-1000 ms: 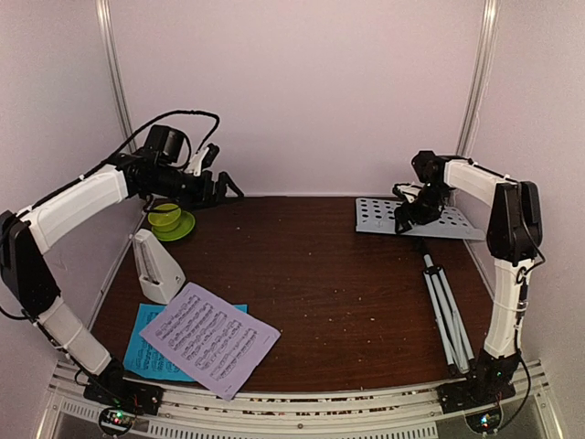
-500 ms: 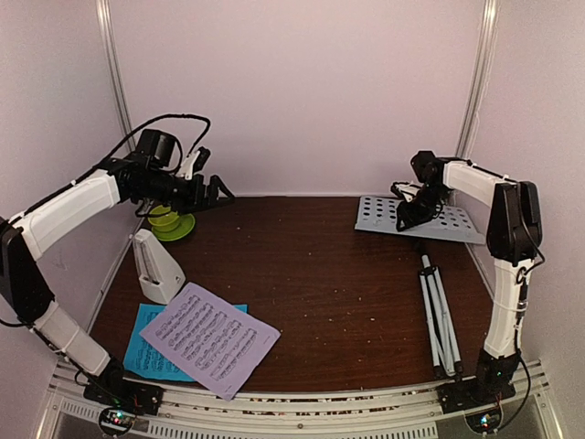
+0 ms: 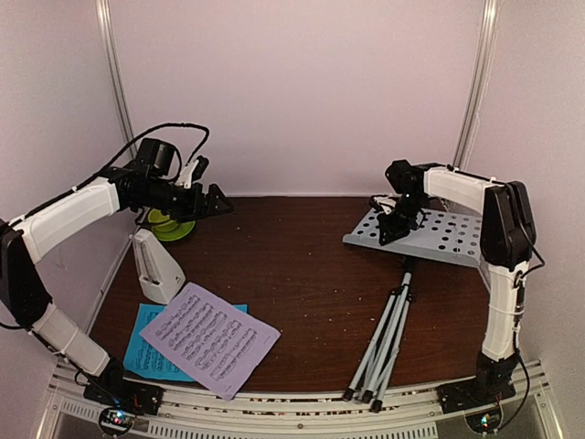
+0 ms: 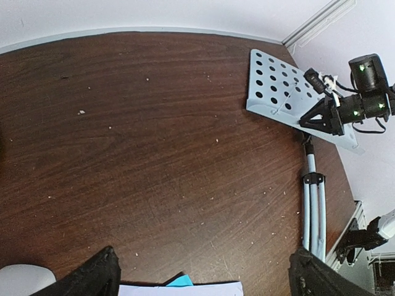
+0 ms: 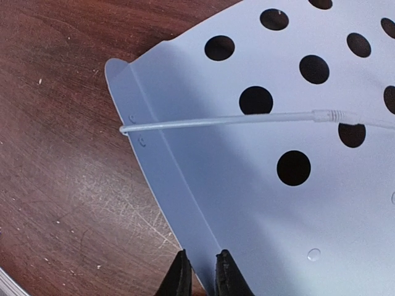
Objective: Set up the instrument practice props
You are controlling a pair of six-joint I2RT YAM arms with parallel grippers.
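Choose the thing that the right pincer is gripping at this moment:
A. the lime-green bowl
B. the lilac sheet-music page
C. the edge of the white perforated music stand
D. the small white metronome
C: in the right wrist view, the right pincer has its fingers nearly together on the lower lip of the music stand.
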